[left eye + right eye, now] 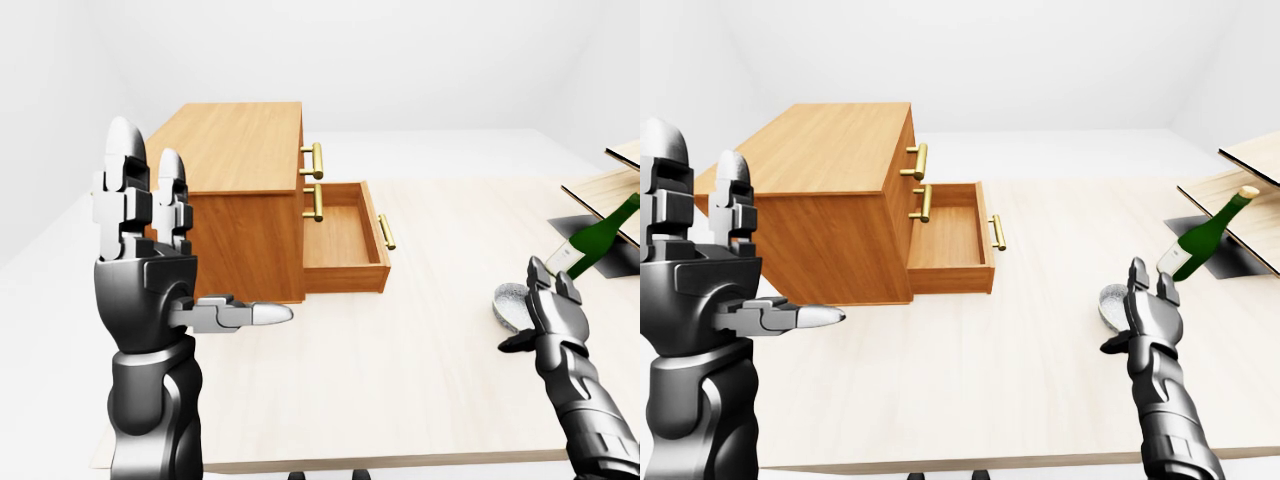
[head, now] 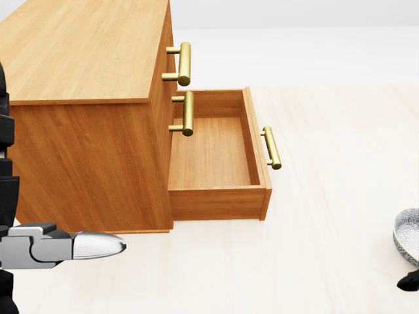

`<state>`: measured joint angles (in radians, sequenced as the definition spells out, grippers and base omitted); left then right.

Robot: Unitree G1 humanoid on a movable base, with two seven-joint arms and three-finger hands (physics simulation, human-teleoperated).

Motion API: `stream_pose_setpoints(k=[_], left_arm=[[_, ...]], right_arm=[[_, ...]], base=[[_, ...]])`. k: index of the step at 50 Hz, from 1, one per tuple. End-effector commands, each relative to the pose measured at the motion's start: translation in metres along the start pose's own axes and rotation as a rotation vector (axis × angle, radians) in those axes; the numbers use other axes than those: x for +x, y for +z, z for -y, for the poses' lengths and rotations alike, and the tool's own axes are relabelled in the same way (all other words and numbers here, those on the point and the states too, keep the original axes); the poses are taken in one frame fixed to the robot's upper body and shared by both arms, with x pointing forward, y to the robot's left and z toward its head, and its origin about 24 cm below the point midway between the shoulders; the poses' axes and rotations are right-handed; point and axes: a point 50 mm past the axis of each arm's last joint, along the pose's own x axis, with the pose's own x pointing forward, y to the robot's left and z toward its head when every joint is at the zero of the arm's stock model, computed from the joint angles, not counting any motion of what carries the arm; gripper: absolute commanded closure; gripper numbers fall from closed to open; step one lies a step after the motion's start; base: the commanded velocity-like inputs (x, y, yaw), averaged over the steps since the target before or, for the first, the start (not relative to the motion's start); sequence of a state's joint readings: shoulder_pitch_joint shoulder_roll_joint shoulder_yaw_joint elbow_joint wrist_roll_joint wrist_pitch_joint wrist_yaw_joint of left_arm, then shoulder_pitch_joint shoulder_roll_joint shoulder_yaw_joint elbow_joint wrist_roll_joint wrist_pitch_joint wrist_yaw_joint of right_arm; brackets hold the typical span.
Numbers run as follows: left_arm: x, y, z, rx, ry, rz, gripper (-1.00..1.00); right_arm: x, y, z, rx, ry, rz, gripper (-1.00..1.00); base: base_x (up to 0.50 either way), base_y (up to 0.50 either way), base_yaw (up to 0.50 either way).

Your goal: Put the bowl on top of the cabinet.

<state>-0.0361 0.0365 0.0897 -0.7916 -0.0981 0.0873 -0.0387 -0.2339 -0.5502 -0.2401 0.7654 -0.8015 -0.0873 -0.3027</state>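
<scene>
The grey bowl (image 1: 1108,303) sits on the pale table at the right, and only its left part shows at the right edge of the head view. My right hand (image 1: 1148,300) stands just right of the bowl and partly covers it. Its fingers point up and its thumb is spread, so it is open and not closed round the bowl. The wooden cabinet (image 1: 235,150) stands at the upper left with a bare flat top. My left hand (image 1: 185,240) is raised in front of the cabinet's side, open and holding nothing.
The cabinet's lower drawer (image 1: 345,235) is pulled out and shows nothing inside; brass handles (image 1: 317,161) stick out above it. A green bottle (image 1: 1205,235) leans tilted at the far right, near wooden boards (image 1: 600,190) and a dark opening.
</scene>
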Motion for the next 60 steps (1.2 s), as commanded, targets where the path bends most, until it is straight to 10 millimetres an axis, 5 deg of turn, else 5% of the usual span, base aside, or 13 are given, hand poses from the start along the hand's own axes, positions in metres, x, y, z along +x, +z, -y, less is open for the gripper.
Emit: stream_pose_setpoints(k=[1, 60], left_arm=[[0.000, 0.000, 0.000, 0.000, 0.000, -0.002, -1.00], [-0.001, -0.002, 0.001, -0.001, -0.003, -0.009, -1.00]], right_arm=[[0.000, -0.003, -0.003, -0.014, 0.003, -0.016, -1.00], [0.003, -0.013, -0.016, -0.052, 0.021, -0.088, -1.00]], base=[[0.00, 0.00, 0.00], [0.00, 0.00, 0.00]])
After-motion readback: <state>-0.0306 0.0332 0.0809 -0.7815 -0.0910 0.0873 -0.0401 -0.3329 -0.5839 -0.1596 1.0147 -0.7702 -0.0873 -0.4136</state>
